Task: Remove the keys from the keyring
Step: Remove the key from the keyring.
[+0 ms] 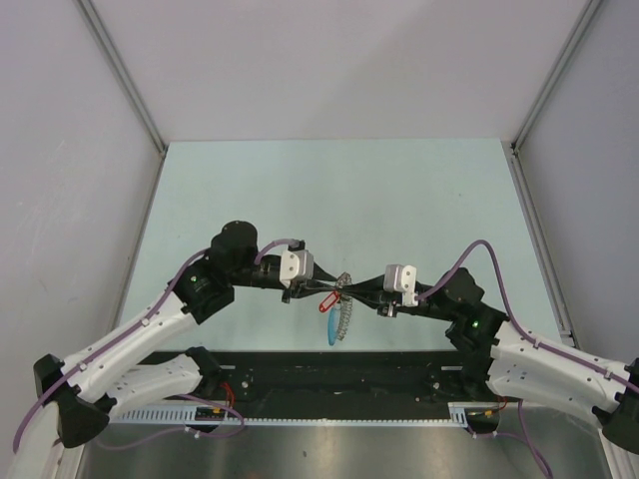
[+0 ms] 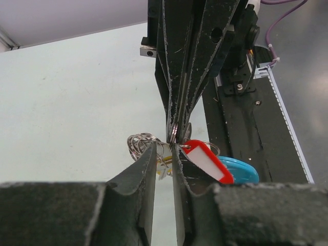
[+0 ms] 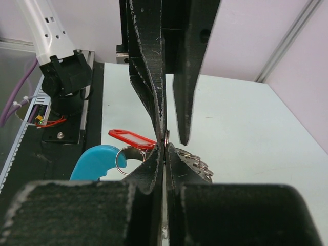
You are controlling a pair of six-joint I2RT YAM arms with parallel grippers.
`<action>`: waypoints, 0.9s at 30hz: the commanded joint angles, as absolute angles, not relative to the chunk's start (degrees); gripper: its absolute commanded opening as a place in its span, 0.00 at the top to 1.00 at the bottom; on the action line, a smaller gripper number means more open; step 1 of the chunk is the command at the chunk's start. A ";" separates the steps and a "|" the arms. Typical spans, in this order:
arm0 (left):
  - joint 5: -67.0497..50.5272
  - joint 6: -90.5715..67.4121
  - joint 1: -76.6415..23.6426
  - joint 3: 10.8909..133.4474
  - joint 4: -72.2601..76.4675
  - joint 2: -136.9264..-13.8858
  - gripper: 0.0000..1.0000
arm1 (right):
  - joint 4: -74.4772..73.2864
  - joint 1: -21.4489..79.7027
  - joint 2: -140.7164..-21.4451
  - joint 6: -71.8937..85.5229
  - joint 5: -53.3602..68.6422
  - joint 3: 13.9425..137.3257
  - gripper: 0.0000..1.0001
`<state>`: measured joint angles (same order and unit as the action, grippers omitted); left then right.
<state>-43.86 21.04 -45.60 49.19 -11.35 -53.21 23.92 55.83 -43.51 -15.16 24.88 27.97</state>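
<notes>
no writing, brand, number or sign can be read anywhere in these views; the white insert of the red key tag (image 2: 210, 163) looks blank where it shows.

White shells on the left arm (image 1: 140, 339) and right arm (image 1: 539, 364), black joints, purple cables (image 1: 469, 254) looping, left gripper (image 2: 164, 146) black and scuffed.
</notes>
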 commanded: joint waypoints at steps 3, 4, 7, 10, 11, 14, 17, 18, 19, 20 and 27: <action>-46.14 22.23 -45.44 50.10 -10.11 -52.82 0.91 | 29.53 56.60 -43.77 -16.08 25.93 28.39 1.00; -46.14 22.50 -45.44 50.01 -10.19 -52.82 0.94 | 29.44 56.60 -43.77 -16.17 25.93 28.39 1.00; -46.67 23.47 -45.44 49.49 -9.93 -52.38 1.00 | 29.44 56.60 -44.29 -15.91 26.02 28.39 1.00; -47.20 23.90 -45.44 48.52 -8.71 -52.21 1.00 | 29.18 56.69 -45.17 -15.47 26.19 28.65 1.00; -47.55 24.08 -45.44 48.17 -8.35 -52.21 1.00 | 29.01 56.69 -45.18 -15.38 26.28 28.65 1.00; -46.50 23.91 -45.44 47.11 -6.07 -51.68 0.99 | 28.48 56.69 -45.09 -14.24 24.53 28.65 0.99; -43.69 22.41 -45.35 46.14 -3.26 -51.24 1.00 | 27.51 56.60 -43.60 -11.79 21.98 28.83 0.85; -43.16 22.33 -45.35 45.97 -2.90 -51.15 1.00 | 27.42 56.60 -43.07 -10.65 21.54 28.92 0.82; -43.15 22.24 -45.26 45.53 -1.86 -50.89 1.00 | 27.51 56.51 -42.54 -9.24 21.36 28.92 0.80; -43.07 21.54 -45.09 45.27 -1.06 -50.54 0.99 | 27.42 56.43 -41.76 -7.49 21.53 28.92 0.76; -43.77 21.97 -44.82 43.33 2.65 -47.90 1.00 | 21.81 55.90 -39.12 -1.85 22.77 28.74 0.56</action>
